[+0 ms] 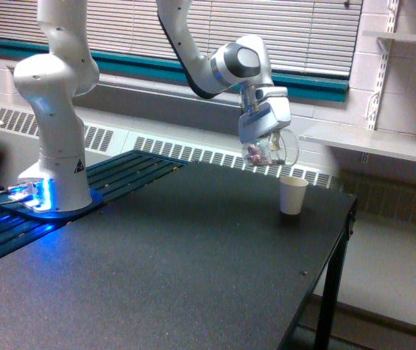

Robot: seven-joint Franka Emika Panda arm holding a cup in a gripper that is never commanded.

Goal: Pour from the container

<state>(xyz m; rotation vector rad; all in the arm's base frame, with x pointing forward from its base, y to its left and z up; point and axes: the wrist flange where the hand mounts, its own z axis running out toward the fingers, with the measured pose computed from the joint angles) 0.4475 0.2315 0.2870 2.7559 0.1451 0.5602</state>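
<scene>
The tool (263,124) is clenching the container (265,150) in the air above the table (179,255), left of the paper cup (293,195), so tipping now is risking the 1 load of brownish bits spilling onto the table.

On the table (193,277), toward the far corner on the exterior view's right: a paper cup (293,195), upright. Above the table and up-left of that cup, clear of it: the container (265,151), hanging in the gripper (263,125), small bits in its bottom. At the exterior view's left edge: the arm's base (56,186), on a slatted platform (120,173). Behind the table, along the far wall: a vent strip (215,155). Far right: a shelf (372,146).
</scene>
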